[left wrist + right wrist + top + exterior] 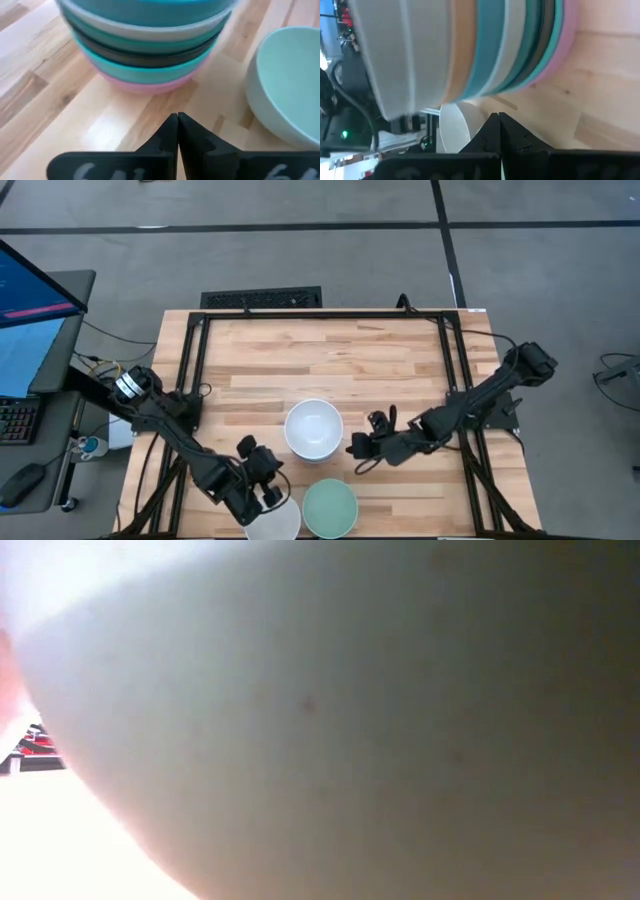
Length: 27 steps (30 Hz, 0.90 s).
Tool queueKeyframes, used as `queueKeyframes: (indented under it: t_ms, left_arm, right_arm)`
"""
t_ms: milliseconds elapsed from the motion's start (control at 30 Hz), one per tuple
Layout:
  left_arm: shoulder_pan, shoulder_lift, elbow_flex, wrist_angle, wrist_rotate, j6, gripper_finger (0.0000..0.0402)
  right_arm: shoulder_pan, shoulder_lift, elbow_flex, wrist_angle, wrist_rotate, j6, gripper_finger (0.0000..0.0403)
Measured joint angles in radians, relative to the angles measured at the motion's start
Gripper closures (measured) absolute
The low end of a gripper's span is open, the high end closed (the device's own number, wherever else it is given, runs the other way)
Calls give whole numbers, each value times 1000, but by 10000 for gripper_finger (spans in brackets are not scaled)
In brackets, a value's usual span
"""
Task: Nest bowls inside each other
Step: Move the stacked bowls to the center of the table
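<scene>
L gripper [262, 480] clenched, empty, by white bowl [272, 522] | R gripper [366, 450] clenched, empty, beside stack [313, 428]; mint bowl [330, 508] blocks low view

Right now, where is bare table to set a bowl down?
The far half of the table is bare, as is the right side beyond the right end effector. The near edge is crowded: bowl stack, mint bowl, white bowl, left end effector.

The stack of nested bowls [470, 45] is seen close ahead of the right gripper [499, 120], whose fingers are pressed together. Pink, turquoise, dark, white, blue, orange and white rims are shown. A separate white bowl [454, 127] lies just beside the stack.
</scene>
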Motion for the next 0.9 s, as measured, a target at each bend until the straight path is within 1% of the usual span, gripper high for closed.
queueKeyframes:
  t_ms: [133,300,433,700,900]
  left_arm:
    - [-6,-1,-23,-18,-63,-118,400]
    - [-7,-1,-47,-29,-121,-229,400]
    - [-7,-1,-47,-31,-162,-237,400]
    - [-4,-1,-47,-47,-153,-240,400]
    - [-6,-1,-47,-57,-146,-255,400]
  right_arm:
    - [34,38,1,51,10,33,390]
    - [51,97,1,57,26,109,390]
    - [50,150,0,116,14,125,390]
    - [30,251,0,280,-1,125,390]
    - [15,279,1,299,3,125,390]
